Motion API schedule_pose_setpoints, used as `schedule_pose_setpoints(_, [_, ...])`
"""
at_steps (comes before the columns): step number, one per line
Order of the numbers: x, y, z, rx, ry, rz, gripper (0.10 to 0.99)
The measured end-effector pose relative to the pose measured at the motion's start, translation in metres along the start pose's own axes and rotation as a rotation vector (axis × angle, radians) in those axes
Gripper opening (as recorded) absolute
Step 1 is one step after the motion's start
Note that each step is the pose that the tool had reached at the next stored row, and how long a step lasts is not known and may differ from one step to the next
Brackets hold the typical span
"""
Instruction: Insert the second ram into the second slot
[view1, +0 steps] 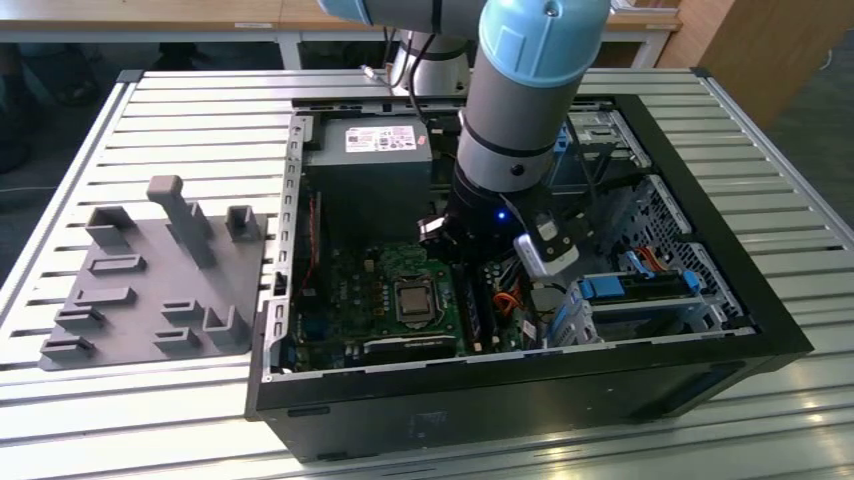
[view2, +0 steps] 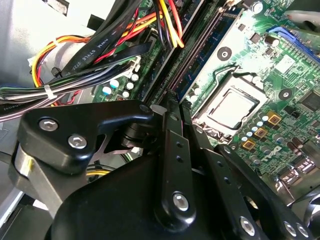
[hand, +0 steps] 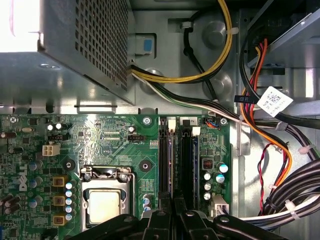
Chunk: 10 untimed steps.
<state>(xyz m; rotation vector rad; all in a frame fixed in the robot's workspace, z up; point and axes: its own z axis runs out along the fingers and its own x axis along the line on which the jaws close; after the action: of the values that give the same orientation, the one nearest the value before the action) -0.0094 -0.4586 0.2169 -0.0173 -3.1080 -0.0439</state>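
Four parallel memory slots (hand: 185, 160) run across the green motherboard (hand: 100, 135) in the first wrist view, just beside the processor socket (hand: 105, 205). The end effector (hand: 172, 206) sits over the pair nearest that socket. Its two black fingers (hand: 159, 220) are drawn almost together, but not holding the second ram (hand: 171, 165). The ram stands on edge, lengthwise, in the second slot counted from the socket; whether it is fully seated cannot be told. In the exterior view the arm (view1: 514, 110) reaches steeply down into the open computer case (view1: 767, 330), which lies on its side on the slatted counter (view1: 200, 110). The grey power supply (view1: 367, 170) sits in the far part of the case, toward the exterior view's left. Bundled black, yellow and orange cables (hand: 295, 185) run on the side of the slots away from the socket. A grey holder tray (view1: 147, 290) rests on the counter at the exterior view's left, just beside the case.
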Motion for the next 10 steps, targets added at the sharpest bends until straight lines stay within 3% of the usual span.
schedule_pose_setpoints(10, [-0.0001,-0.0001,0.0031,0.0,0.0,0.001,0.137])
